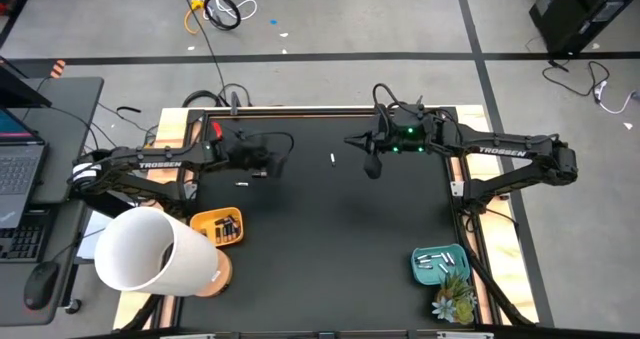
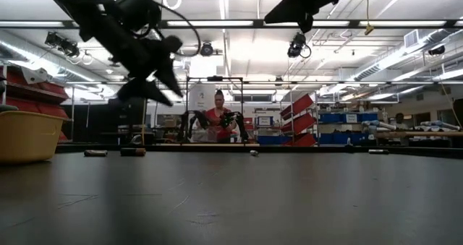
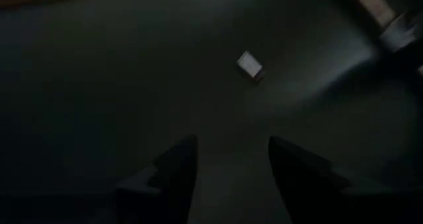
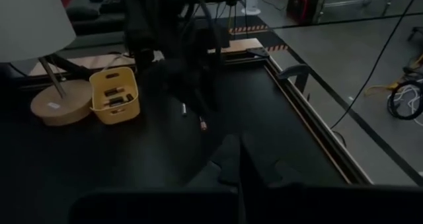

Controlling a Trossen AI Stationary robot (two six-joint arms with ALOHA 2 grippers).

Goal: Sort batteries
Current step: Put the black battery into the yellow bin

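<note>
- Black matting is covering the table point(image 1: 330, 239), giving the pale batteries strong contrast while the dark ones are harder to spot.
- The left gripper point(image 1: 268, 165) is hovering above the far-left part of the table with its fingers point(image 3: 175, 168) part open and nothing between them; the left wrist view is showing bare mat in the gap.
- A white battery point(image 1: 241, 184) is lying loose on the table just beside that gripper, toward the near side. Judgement: the part-open fingers are suiting an approach to this piece.
- A second white battery point(image 1: 332, 159) is lying loose near the table's middle, between the two grippers and apart from both.
- The right gripper point(image 1: 372, 166) is hanging above the far-centre of the table, fully closed and carrying nothing visible; it appears to be waiting.
- The orange bin point(image 1: 205, 222) at the near-left is holding dark batteries; the teal tray point(image 1: 421, 271) at the near-right is holding white ones. Judgement: each kind is getting its own container, so the loose white pieces belong in the teal tray.
- A white lamp point(image 1: 150, 252) is standing beside the orange bin, and a small plant point(image 1: 453, 301) beside the teal tray; neither is involved.
- Risk, as judged: the battery is small against the gripper, so a poorly centred closure may roll it away.
</note>
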